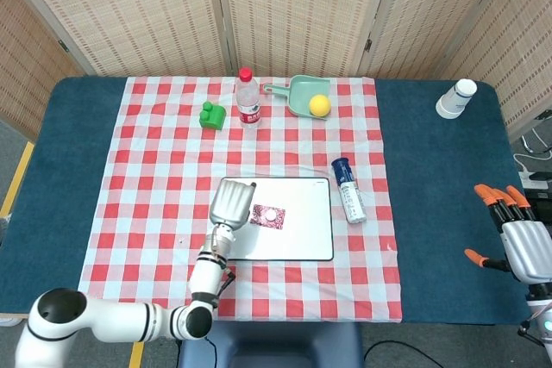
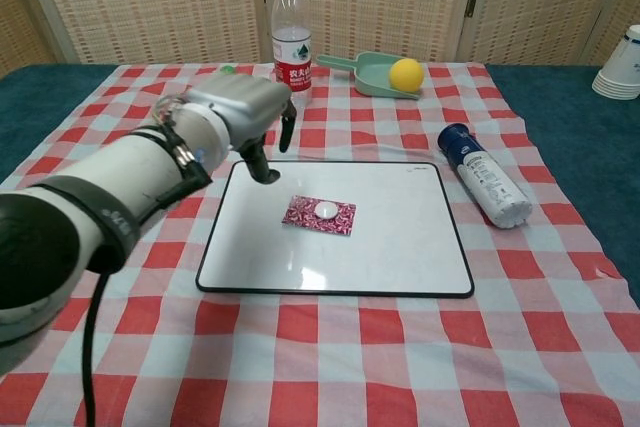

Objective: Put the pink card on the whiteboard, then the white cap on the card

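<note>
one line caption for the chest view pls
White cap on pink card on whiteboard, left hand empty alongside.
</note>
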Available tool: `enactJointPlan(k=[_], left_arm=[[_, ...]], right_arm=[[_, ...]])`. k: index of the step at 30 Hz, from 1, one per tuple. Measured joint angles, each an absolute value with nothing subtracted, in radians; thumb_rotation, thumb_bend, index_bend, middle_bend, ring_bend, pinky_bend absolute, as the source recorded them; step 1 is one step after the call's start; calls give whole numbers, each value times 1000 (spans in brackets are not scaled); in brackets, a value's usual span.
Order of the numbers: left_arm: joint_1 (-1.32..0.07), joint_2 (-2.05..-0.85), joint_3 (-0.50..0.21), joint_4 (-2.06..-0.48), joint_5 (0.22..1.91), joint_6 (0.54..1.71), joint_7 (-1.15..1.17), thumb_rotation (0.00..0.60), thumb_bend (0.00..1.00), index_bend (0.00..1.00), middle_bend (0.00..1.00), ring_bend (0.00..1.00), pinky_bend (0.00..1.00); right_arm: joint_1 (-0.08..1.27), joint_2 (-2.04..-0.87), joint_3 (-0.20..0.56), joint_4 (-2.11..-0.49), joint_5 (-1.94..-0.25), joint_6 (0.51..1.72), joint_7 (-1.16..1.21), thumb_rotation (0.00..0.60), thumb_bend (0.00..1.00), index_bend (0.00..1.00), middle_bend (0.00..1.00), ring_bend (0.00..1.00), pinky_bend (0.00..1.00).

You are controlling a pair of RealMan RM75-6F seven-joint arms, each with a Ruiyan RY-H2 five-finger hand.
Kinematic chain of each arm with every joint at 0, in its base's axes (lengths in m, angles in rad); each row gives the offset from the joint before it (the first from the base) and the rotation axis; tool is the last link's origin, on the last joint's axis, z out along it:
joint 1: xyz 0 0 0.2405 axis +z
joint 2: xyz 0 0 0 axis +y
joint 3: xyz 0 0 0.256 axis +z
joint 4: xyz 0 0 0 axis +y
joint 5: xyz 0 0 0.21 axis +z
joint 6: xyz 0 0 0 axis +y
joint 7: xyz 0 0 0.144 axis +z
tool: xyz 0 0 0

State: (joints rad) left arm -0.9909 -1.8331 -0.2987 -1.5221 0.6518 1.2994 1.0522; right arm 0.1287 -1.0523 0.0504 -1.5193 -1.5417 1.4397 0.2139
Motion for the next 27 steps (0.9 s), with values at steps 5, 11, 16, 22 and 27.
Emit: enactJointPlan(k=[5,11,16,22,27], left_arm=[[-875,-1694,-240,-1611,735,1357,920,600,256,469,782,824,914],[-705,-1623,-141,-1525,987,1459,460,600,242,272,352,379,452],[-528,-1594,-51,-1307,1216,1591,31,600,223,123,141,96,145],[-360,-1572,44,-989,1371,1649,-247,600,199,4,6,0,50],[-274,-1562,72,-848,1402,1591,-354,600,196,0,0,0,16]], right_arm=[[131,-1056,44,-1526,-1555,1437,198,600,0,0,99,0,0],[138,-1064,37,-1534,-1560,1422,165,600,0,0,99,0,0],[144,-1073,40,-1533,-1545,1405,146,600,0,0,99,0,0],[151,-1083,41,-1535,-1536,1390,116,600,0,0,99,0,0],[151,-1089,41,-1542,-1530,1388,92,600,0,0,99,0,0]])
